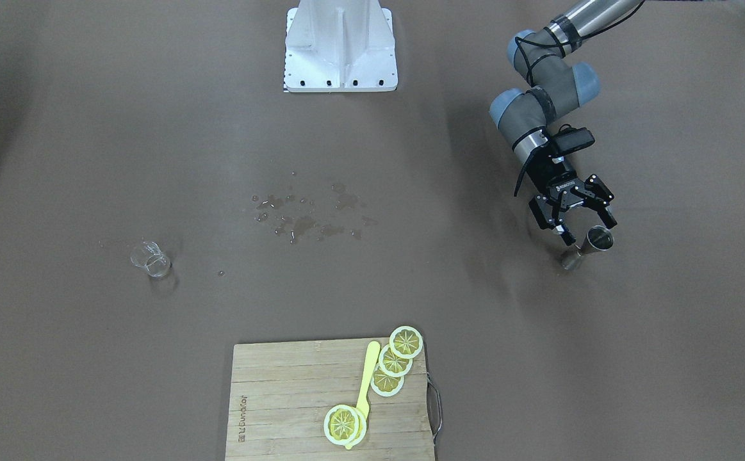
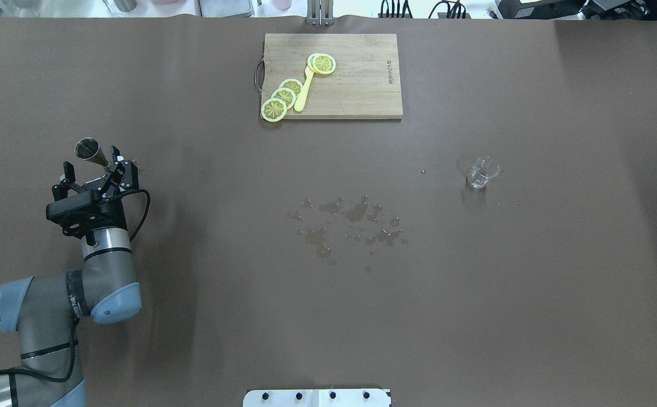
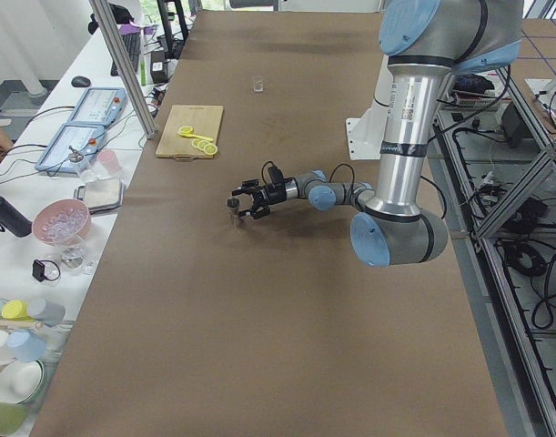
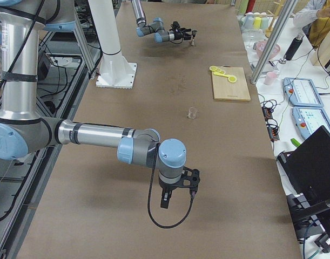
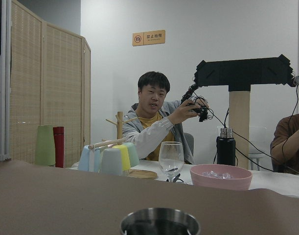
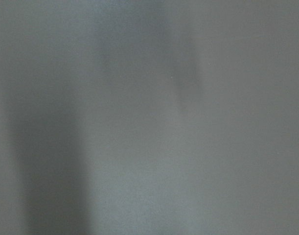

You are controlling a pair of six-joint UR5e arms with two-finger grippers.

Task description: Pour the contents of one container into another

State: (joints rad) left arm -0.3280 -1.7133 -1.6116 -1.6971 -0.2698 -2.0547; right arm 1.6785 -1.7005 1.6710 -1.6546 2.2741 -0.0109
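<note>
Front camera: I see the left pincer (image 1: 588, 230) spread wide and holding nothing. The steel jigger (image 1: 593, 246) stands upright on the brown tabletop (image 1: 474, 358) at its fingertips, hourglass-shaped, wide mouth up.
Overhead camera: the jigger's shiny rim sits just beyond the open fingers. The small clear glass beaker (image 2: 482, 172) stands well apart on the far right. A patch of spilled drops (image 2: 351, 223) lies between them.
Left-end camera: the near arm reaches low towards the jigger.
Right-end camera: the right pincer (image 4: 178, 191) points down at the tabletop. It is open.
Left wrist camera: the jigger's round rim fills the bottom centre.
Right wrist camera: only a grey blur.
</note>
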